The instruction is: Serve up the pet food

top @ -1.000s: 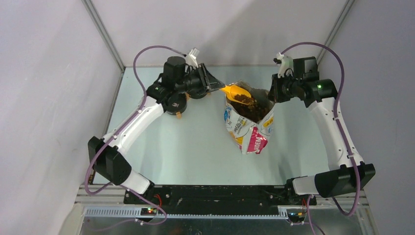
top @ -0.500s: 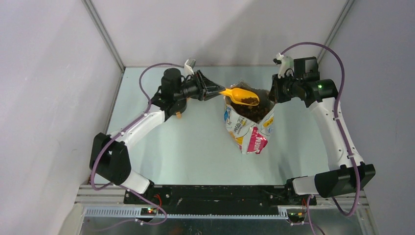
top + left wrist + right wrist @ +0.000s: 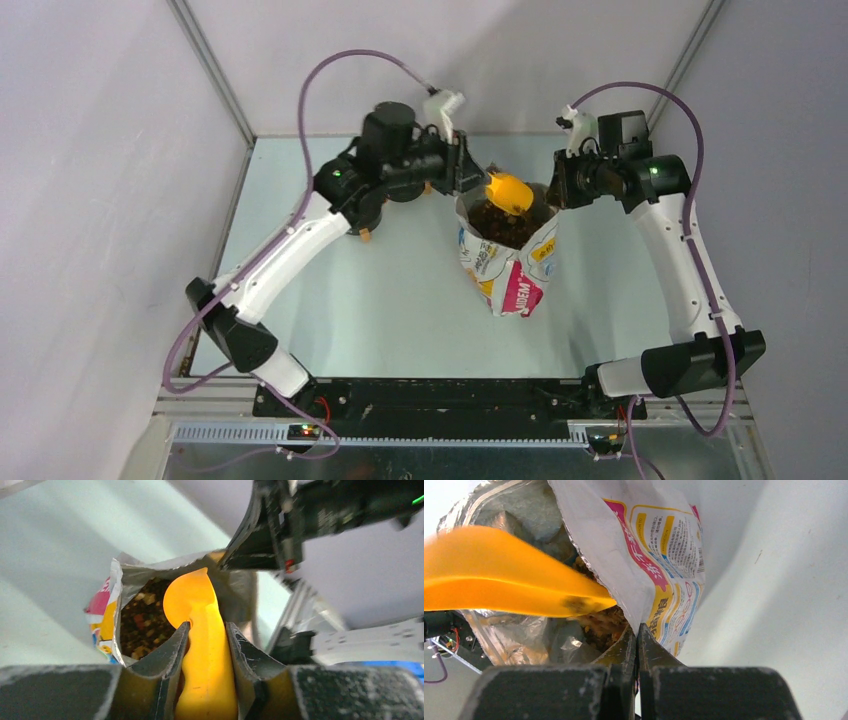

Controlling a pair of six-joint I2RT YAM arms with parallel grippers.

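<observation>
while i stood by the table (image 3: 380,290), the left gripper (image 3: 470,175) reached in from the far left and clamped the handle of an orange scoop (image 3: 507,190), one finger on each side of it. seen from the left wrist, the fingers (image 3: 172,650) pressed against the handle and the scoop (image 3: 192,595) ran forward from between them, its rounded end over the open mouth of the bag (image 3: 102,615). the smooth back of the bowl faced that camera, so i could not tell whether anything lay in it.

the bag (image 3: 510,275) stood upright near the middle of the table, a printed pouch in white, yellow and pink with a silver lining, its top spread wide. the pet food (image 3: 495,222) lay inside it, a dark heap of small brown and reddish bits below the rim. from the right wrist the tip of the scoop (image 3: 499,575) hung above the kibble (image 3: 606,620) at the near wall.

the right gripper (image 3: 553,195) came in from the far right, and its fingers (image 3: 651,652) were pressed together on the rim of the bag (image 3: 649,545), pinching the printed wall between them.
</observation>
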